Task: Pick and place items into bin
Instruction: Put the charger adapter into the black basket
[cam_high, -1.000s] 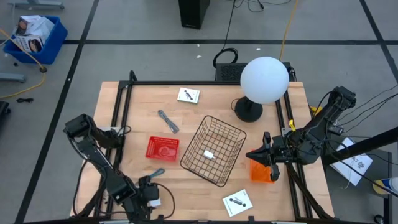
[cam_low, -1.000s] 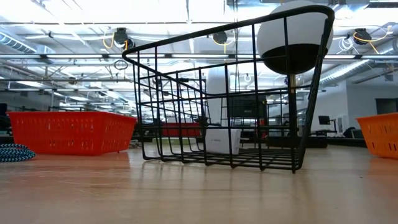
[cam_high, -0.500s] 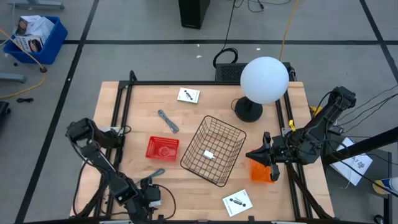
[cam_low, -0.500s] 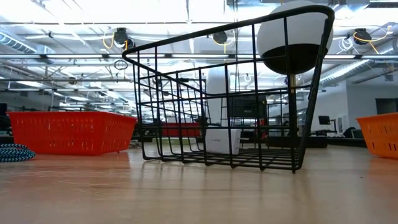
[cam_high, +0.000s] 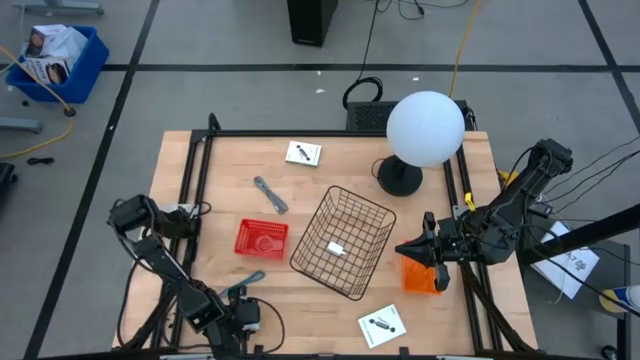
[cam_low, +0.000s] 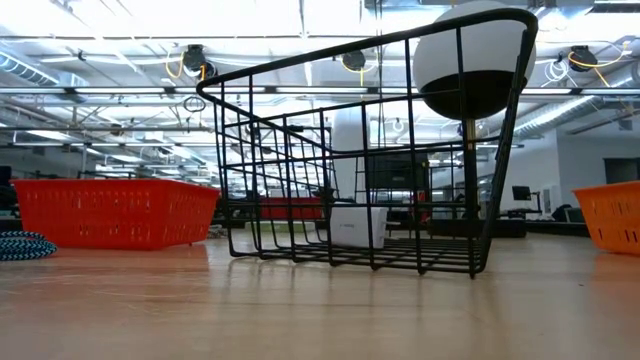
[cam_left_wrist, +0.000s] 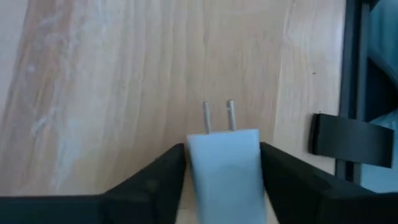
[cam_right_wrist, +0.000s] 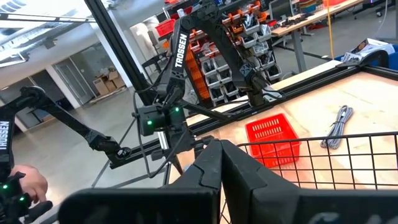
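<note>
Left tool (cam_left_wrist: 222, 163) narrowed onto smooth white boxy plug (cam_left_wrist: 224, 165), seemingly gripped; right tool (cam_right_wrist: 219, 163) shut, empty.

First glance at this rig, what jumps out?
The big white globe lamp at the table's far edge, then the black wire basket mid-table with one small white block inside. At the near-left corner the left gripper straddles a white plug adapter, prongs pointing forward; the right gripper waits shut beside the basket, over an orange bin.
</note>
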